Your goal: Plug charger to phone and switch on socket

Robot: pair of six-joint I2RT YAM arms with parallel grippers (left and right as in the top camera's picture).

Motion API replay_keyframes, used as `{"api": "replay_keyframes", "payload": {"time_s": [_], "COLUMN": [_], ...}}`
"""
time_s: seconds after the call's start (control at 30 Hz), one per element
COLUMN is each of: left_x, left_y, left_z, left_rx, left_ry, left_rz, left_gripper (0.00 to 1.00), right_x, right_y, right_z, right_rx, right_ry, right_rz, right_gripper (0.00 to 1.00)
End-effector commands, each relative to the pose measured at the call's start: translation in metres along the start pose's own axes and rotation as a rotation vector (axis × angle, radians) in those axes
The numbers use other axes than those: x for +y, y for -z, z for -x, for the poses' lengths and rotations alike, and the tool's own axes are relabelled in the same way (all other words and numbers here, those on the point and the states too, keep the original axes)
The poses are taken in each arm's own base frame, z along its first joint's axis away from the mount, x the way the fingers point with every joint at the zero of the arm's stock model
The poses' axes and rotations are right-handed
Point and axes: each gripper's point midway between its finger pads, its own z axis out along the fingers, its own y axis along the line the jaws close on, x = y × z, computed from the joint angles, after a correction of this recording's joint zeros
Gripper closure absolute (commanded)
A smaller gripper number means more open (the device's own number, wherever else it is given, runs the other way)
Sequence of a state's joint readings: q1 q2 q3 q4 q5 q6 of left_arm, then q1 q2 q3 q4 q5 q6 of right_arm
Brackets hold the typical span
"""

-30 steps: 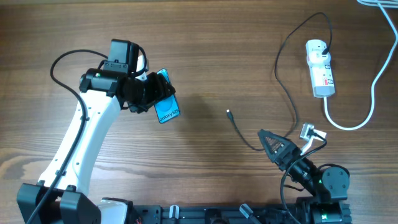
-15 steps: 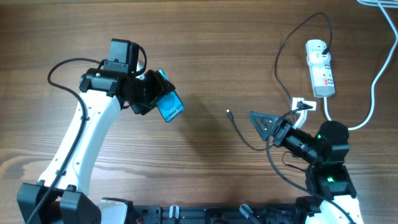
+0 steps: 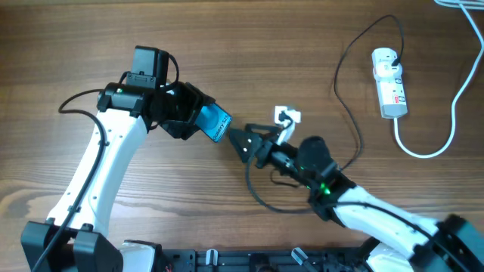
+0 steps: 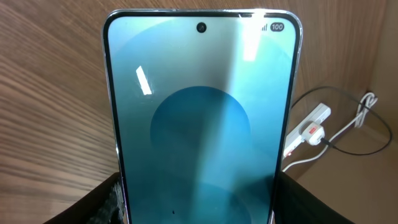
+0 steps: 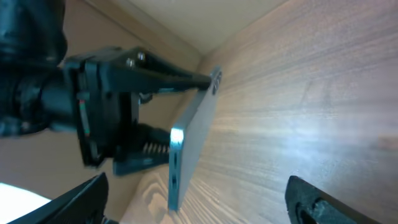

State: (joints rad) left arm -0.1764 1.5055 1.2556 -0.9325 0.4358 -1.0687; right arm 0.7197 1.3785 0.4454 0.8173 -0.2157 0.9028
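Note:
My left gripper [image 3: 189, 113] is shut on the phone [image 3: 214, 122] and holds it above the table, free end pointing right. In the left wrist view the phone's cyan screen [image 4: 199, 112] fills the frame between the fingers [image 4: 196, 214]. My right gripper [image 3: 240, 145] is open and empty, close to the phone's free end; the right wrist view shows the phone edge-on [image 5: 186, 155] between its spread fingers [image 5: 199, 205]. The charger cable [image 3: 349, 136] runs from its black plug in the socket [image 3: 389, 83] under my right arm. Its connector is hidden.
The socket's thick white cord [image 3: 446, 113] loops along the right edge of the table. A loop of black cable [image 3: 261, 202] hangs from my right arm. The socket also shows in the left wrist view [image 4: 309, 127].
My right arm has swung left across the table from the front right to the phone's free end. My left gripper has moved the phone to the right and turned it towards the right gripper.

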Motion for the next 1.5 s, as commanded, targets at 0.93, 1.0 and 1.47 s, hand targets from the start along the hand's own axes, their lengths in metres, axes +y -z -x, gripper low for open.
{"api": "replay_keyframes", "payload": {"time_s": [0.93,1.0,1.47], "left_x": [-0.011,-0.011,-0.011], "left_y": [0.004,0.004,0.004], "left_z": [0.000,0.000,0.000], "left_rx": [0.000,0.000,0.000], "left_ry": [-0.002,-0.002,-0.009], "left_rz": [-0.046,-0.046,-0.045], "left_gripper": [0.52,0.52,0.42], "right_x": [0.017,0.016,0.026], "right_y": [-0.064,-0.064,-0.065], "right_z": [-0.003,-0.004,-0.018], "right_rx": [-0.008,-0.004,0.070], "right_ry": [0.089,0.085,0.069], "right_rz": [-0.131,-0.134,-0.075], "right_gripper": [0.71,0.75,0.95]}}
